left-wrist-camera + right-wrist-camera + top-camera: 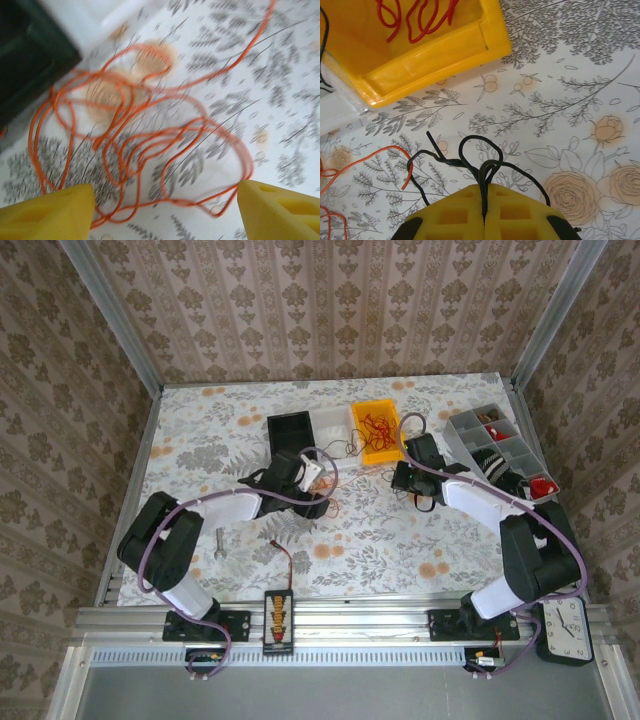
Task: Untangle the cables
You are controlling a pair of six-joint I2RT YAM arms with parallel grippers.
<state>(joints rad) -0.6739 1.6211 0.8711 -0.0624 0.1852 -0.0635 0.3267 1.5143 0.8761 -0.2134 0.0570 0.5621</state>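
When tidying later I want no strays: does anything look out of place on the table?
Orange cables sprawl loose on the table outside the yellow bin, and a small metal tool lies alone near the left arm.

I've got cables on the counter between my left pincer and right pincer; bins sit just beyond them, organizer at far right.

Glossy plastic yellow bin; matt printed table cover; smooth-coated cables
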